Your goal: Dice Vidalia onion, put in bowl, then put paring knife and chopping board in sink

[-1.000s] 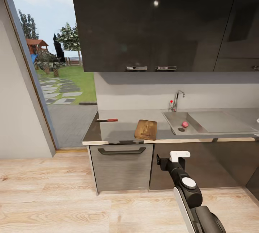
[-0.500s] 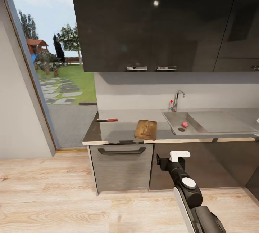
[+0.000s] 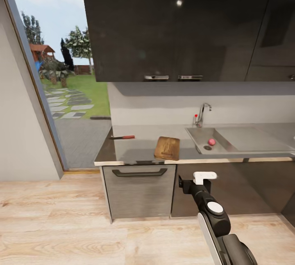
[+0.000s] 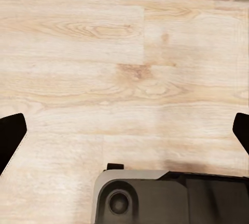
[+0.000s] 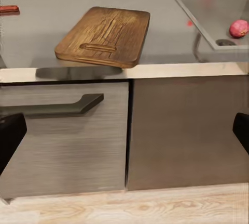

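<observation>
Right now your Vidalia onion (image 3: 211, 141) sits in the sink (image 3: 239, 145), just beside the round drain (image 3: 207, 148), under the curved tap (image 3: 203, 113) with its small red knob (image 3: 195, 115); the chopping board (image 3: 167, 148) lies on the glossy grey surface (image 3: 135, 147) to the left of the sink, its near edge overhanging the front lip; the paring knife (image 3: 121, 137) rests farther left, well apart from the board, near the end of the surface by the open doorway (image 3: 57, 89); your right claw (image 5: 124, 130) is spread wide, facing the lower cabinet fronts and a drawer handle (image 5: 52, 107) below the board; your left claw (image 4: 124, 128) is likewise spread wide, pointing down at the pale wooden floor (image 4: 124, 63); dark upper cabinets (image 3: 184, 23) hang above the surface.
</observation>
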Available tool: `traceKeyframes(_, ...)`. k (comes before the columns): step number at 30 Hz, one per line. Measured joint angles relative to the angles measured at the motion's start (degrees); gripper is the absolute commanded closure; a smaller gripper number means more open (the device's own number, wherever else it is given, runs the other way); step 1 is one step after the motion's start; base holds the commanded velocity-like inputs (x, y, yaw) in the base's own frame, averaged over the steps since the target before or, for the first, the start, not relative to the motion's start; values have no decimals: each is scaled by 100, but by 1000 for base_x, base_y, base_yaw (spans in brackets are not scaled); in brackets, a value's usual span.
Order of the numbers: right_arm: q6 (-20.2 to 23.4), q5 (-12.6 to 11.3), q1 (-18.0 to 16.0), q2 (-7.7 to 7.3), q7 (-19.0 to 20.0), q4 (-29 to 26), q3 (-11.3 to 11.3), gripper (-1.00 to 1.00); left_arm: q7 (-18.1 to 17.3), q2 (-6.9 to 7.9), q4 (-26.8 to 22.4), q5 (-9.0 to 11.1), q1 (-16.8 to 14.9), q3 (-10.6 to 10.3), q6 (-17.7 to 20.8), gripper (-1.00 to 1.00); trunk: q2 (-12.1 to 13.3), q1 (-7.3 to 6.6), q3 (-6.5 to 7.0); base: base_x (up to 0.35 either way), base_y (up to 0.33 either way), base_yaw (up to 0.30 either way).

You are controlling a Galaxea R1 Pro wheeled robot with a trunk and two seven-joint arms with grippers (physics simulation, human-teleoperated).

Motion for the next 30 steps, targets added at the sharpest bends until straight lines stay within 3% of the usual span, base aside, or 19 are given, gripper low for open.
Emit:
traceKeyframes(21,-3,13,1,-5,-16,-3,-10,-100,-8,6,7,13,0,-8,6,-100,-1,0,0,221,209,0)
traceKeyframes(30,-10,16,1,6,-345,-17,-24,-100,-8,6,46,14,0,-8,9,-100,-1,0,1,132,298,-13)
